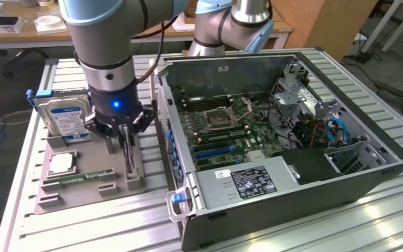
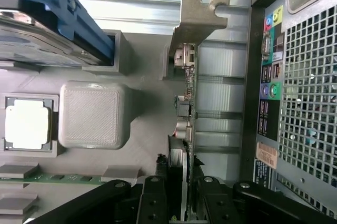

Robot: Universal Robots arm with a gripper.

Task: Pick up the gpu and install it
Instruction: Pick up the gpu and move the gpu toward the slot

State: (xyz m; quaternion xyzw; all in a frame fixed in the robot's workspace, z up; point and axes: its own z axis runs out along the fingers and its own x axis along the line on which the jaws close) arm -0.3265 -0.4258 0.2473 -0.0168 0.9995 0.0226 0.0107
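Note:
The gpu (image 1: 130, 160) is a thin dark card held on edge at a slot of the grey holder tray (image 1: 82, 197), just to the exterior view's left of the open computer case (image 1: 369, 173). My gripper (image 1: 126, 137) hangs straight above it, its two black fingers pressed on either side of the card's upper edge. In the wrist view the gpu (image 2: 185, 92) appears edge-on with its silvery bracket at the far end, and the gripper (image 2: 181, 203) is clamped on the near end. The card is being lifted out of its slot.
The tray also holds a silver hard drive (image 1: 65, 118) with a blue label, a CPU (image 1: 63, 163) and a green RAM stick (image 1: 79, 177). The case lies open with the motherboard (image 1: 222, 126) exposed. The case's wall stands close beside the card.

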